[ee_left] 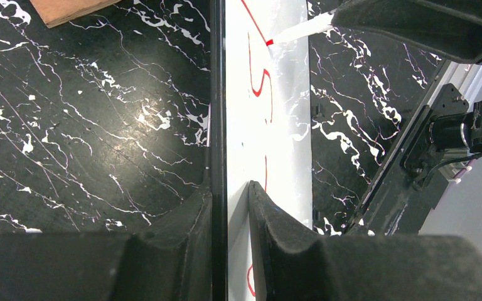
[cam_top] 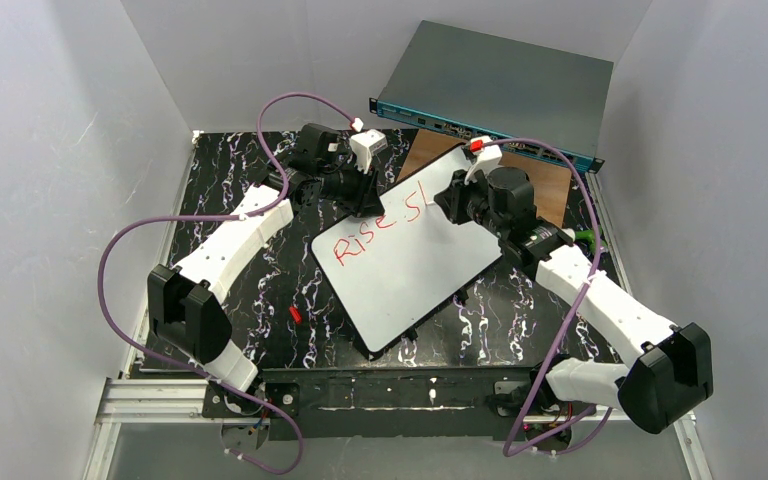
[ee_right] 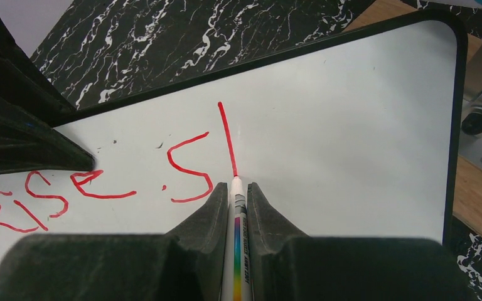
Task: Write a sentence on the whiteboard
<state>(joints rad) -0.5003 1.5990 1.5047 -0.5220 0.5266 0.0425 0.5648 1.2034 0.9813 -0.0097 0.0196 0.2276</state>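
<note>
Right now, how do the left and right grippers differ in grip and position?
The left gripper clamps the whiteboard by its edge; the right gripper clamps a marker. The left gripper sits at the board's rim; the right gripper hangs over the writing area, with the marker tip at the foot of a tall red stroke. Both are shut.

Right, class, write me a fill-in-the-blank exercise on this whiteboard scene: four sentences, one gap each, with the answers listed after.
1. The sentence on the whiteboard is written in ____ ink.
2. Its only finished word is ____.
3. After that word comes the letter ____.
4. The right hand is shut on a marker, while the left hand is shut on the whiteboard's ____.

Missing words: red; Rise; S; edge.
</note>
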